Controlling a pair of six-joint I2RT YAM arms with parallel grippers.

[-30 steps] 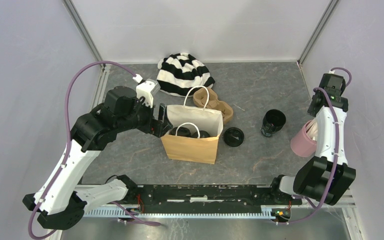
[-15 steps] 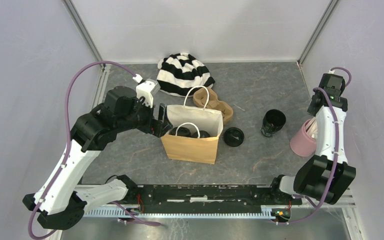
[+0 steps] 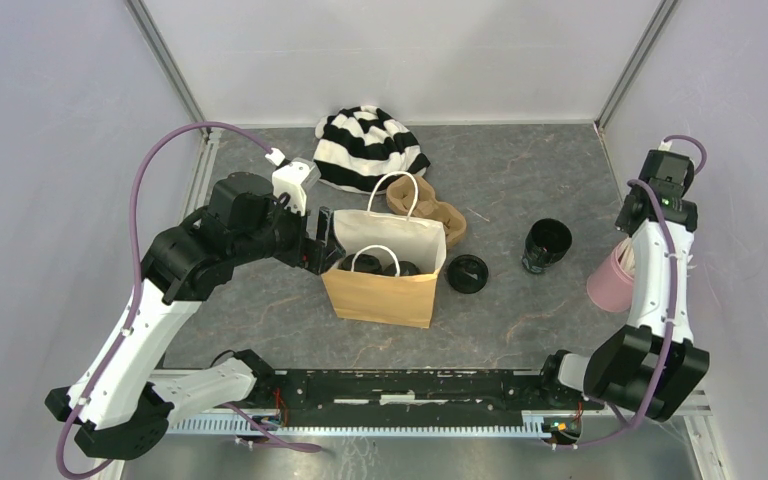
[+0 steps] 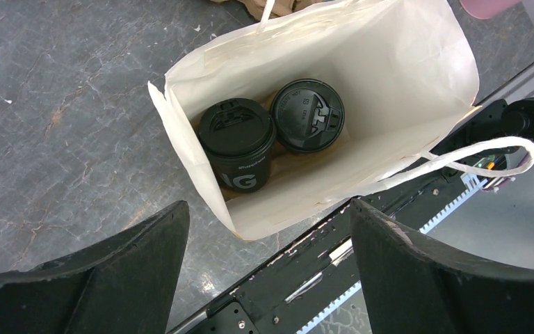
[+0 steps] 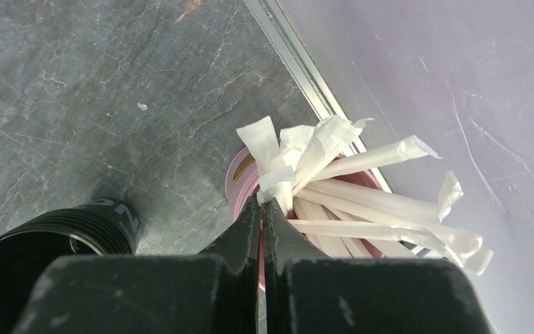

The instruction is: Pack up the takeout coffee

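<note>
Brown paper bag (image 3: pixel 380 292) stands open mid-table, and both takeout coffee cups (image 4: pixel 236 136) already sit upright side by side on its bottom with their lids on, so the main packing looks done. The left gripper (image 4: pixel 268 209) hangs above the bag's mouth, jaws spread wide and holding nothing. The right gripper (image 5: pixel 262 205) is pinched together on what appears to be a white wrapped stick (image 5: pixel 276 182) in the pink cup (image 5: pixel 239 178); adding that seems the only step left.

SURFACE: grey table (image 3: pixel 520 170) | ON IT: paper bag (image 3: pixel 380 295), striped cloth (image 3: pixel 365 145), cardboard carrier (image 3: pixel 438 215), black lid (image 3: pixel 467 273), black cup (image 3: pixel 546 244), pink cup (image 3: pixel 605 285)
</note>
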